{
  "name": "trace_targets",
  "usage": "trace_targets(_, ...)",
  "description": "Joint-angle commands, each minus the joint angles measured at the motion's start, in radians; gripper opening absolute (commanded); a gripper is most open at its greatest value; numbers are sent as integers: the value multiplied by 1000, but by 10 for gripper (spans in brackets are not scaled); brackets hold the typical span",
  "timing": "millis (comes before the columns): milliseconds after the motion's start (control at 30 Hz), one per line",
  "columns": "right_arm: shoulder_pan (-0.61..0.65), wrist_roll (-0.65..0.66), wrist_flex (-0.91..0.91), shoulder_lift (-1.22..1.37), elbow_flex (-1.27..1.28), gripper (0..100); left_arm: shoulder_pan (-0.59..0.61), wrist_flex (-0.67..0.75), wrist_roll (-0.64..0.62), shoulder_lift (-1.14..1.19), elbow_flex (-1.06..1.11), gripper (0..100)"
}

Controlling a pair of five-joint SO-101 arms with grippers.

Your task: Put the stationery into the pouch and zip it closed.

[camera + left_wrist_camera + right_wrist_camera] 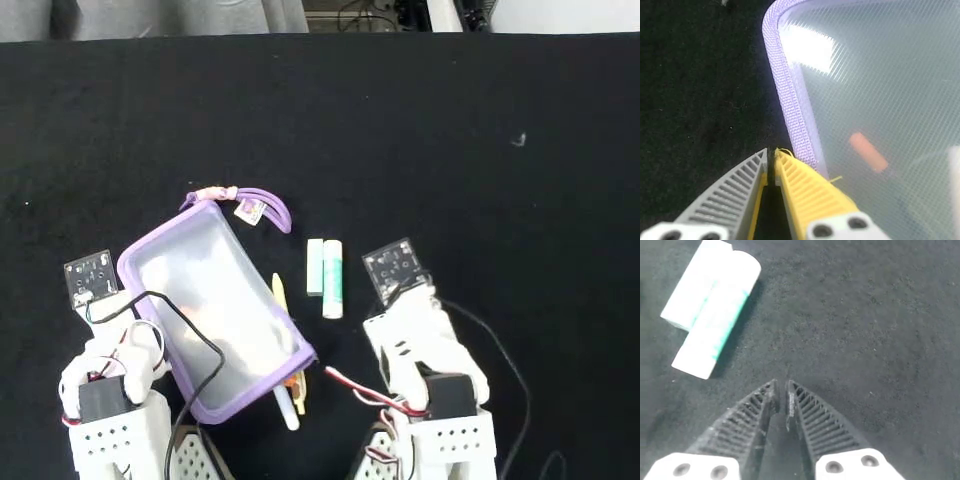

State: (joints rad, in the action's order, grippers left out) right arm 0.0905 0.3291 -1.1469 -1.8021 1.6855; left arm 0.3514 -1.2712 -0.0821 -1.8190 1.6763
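Tools both pressed together: left tool [774, 152] just beside the pouch [215, 300] at its purple edging, right tool [781, 387] over bare tabletop [865, 315]. Pouch lies slantwise between the arms; looks soft and slippery, so pinch the binding. Farther off, two light sticks [332, 280] lie side by side.

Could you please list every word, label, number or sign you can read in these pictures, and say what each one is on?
No text can be read in any view.
On the small tag tied to the clear, purple-edged pouch: any print is too small to read.
On the white-and-green tube and the pale green block beside it: no legible marking.
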Motion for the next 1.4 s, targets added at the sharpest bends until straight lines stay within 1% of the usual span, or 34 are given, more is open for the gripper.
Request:
trace_targets(0,72,0,106,-82,-2,34,5,-3,-9,-3,24,30)
trace_targets(167,-6,14,201,-84,-16,35,4,-3,-9,-3,24,30)
trace_targets(267,-15,150,279,-84,-27,35,5,-3,-9,-3,24,30)
trace_targets(300,-14,180,305,-84,-30,36,4,-3,-9,-3,24,30)
trace_targets(333,-6,181,341,-82,-30,41,4,-3,-9,-3,24,30)
trace_targets(400,-2,181,388,-74,-41,87,4,-3,-9,-3,24,30)
trace_targets(533,0,181,393,-74,-93,237,5,-3,-9,-3,24,30)
trace_targets(567,0,181,393,-73,-110,263,5,-3,-9,-3,24,30)
trace_targets(633,2,180,402,-73,-142,270,5,-3,-9,-3,24,30)
trace_targets(733,64,153,399,-71,-206,247,5,-3,-9,-3,24,30)
trace_targets(900,238,100,408,-21,-303,233,5,-3,-9,-3,24,30)
trace_targets(1033,324,34,496,170,-407,233,5,-3,-9,-3,24,30)
trace_targets(1167,356,35,572,506,-582,233,5,-3,-9,-3,24,30)
trace_targets(1367,396,35,520,1084,-998,233,5,-3,-9,-3,24,30)
